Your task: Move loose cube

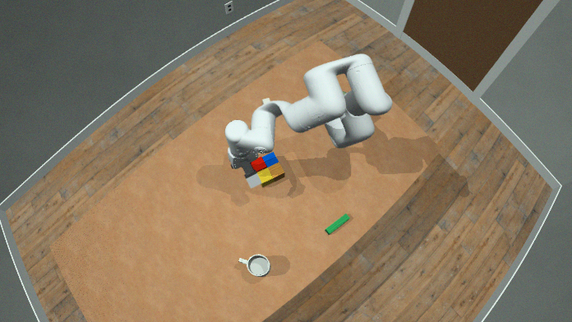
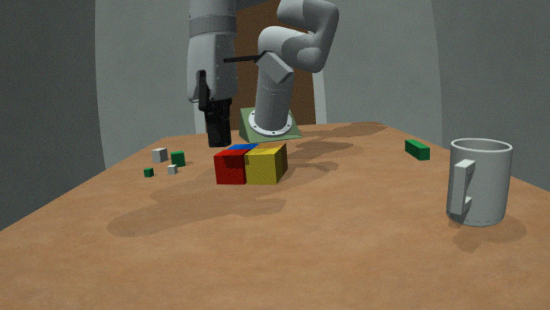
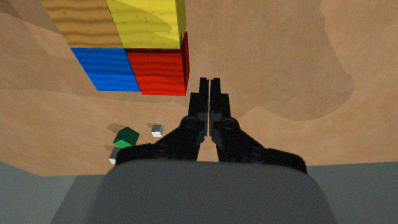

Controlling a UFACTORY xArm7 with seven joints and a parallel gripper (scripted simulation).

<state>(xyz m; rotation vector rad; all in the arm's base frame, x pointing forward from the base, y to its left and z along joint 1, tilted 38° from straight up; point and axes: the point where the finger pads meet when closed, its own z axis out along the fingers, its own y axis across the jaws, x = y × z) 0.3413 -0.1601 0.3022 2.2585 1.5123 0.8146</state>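
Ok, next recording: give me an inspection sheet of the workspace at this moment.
Surface: brown table top, shadowed around the cubes.
Job's things: red cube, yellow cube, blue cube and tan cube form a tight square.
Clutter: white mug, green block, small grey and green cubes.
Grippers: gripper shut, empty, raised beside the red cube.
Cables: nothing seen.
Surroundings: grey walls, brown door.
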